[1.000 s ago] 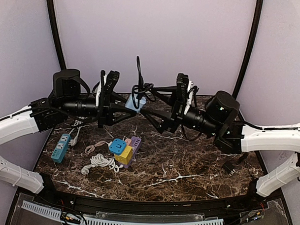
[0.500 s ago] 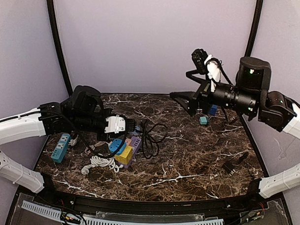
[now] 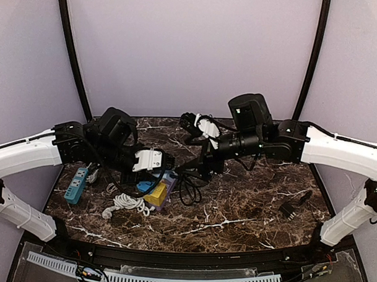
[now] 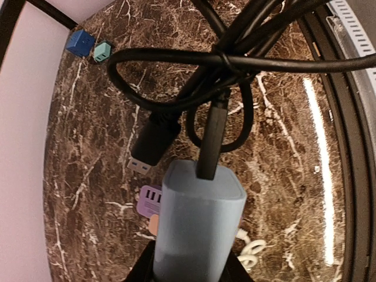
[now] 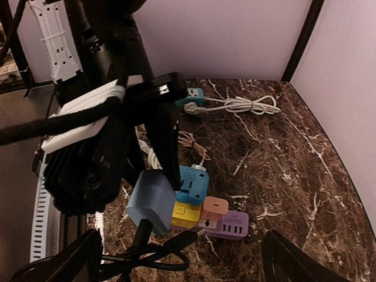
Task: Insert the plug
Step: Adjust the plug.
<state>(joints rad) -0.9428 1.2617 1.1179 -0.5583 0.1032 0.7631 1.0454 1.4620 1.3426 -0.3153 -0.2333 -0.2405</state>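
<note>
Plug with the bare metal tip is not yet held: the right gripper is spread wide and empty, while the blue block is clamped in the left gripper, one cable end seated in its top. The plug hangs just beside the block and is best taken squarely behind the tip, clear of the looped cable

Bare marble is lying open along the table's near edge. A black cable, adapter cluster and held grey-blue charger are obstructing left-centre; a teal power strip is occupying the left edge.
</note>
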